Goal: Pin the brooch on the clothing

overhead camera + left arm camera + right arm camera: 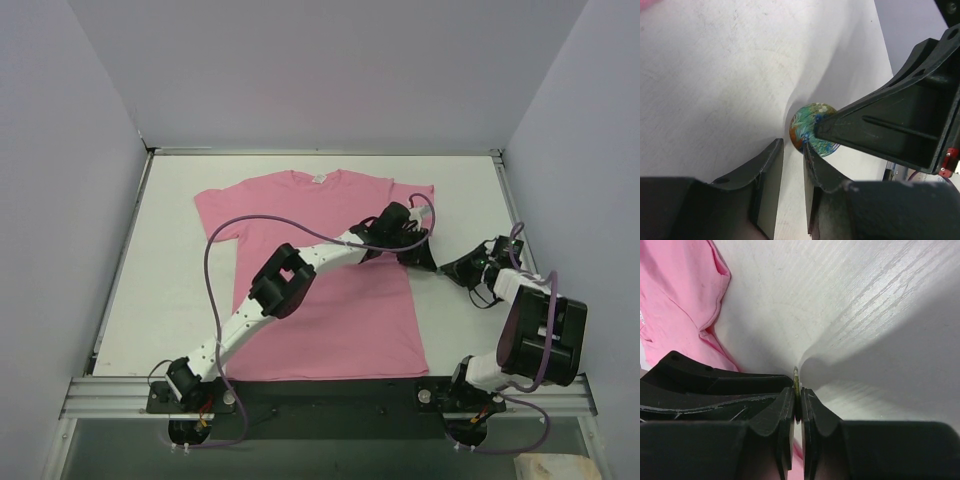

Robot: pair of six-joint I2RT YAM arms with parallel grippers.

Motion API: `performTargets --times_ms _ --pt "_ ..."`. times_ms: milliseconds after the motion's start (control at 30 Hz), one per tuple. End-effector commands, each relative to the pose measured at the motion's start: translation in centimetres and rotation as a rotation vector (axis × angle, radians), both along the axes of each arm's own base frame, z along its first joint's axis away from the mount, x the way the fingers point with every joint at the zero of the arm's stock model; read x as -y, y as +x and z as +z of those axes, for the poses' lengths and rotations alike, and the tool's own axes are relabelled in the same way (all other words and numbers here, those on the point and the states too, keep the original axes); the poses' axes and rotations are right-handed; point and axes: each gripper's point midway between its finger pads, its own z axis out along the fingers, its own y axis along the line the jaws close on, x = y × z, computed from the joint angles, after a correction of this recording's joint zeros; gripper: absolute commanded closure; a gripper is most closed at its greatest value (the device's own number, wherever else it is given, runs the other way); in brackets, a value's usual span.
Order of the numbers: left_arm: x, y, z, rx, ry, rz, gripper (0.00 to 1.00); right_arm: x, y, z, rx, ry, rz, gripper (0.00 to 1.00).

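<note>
While the right gripper [797, 390] pinches the brooch [812, 129] on edge over the table [460, 190], just right of the pink T-shirt [330, 310], the left gripper [793, 146] hovers beside it, jaws narrowly parted, probably to take the pin side.

Brooch [802, 125]: small round disc with a swirled green, blue and orange face, clamped on edge between the fingertips of the right claw [797, 392]. From the right wrist it shows as a thin yellowish sliver over white tabletop [715, 75]. T-shirt [350, 310]: plain pink, short-sleeved, spread flat at the centre of the top view. Its neckline is toward the upper edge, with a white label [320, 178] inside. The brooch sits off its right-hand side, clear of the fabric.
</note>
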Motion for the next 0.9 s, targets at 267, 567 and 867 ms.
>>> performTargets --times_ms 267,567,867 --pt "-2.7 1.9 12.4 0.264 -0.108 0.033 0.53 0.3 0.5 5.3 0.085 -0.060 0.014 0.98" --pt "-7.6 1.8 22.6 0.498 -0.186 0.051 0.41 -2.0 1.4 10.0 0.157 -0.064 0.083 0.98" --pt "-13.9 0.1 25.4 0.667 -0.124 0.080 0.35 -8.3 2.9 14.4 0.232 -0.005 0.227 0.98"
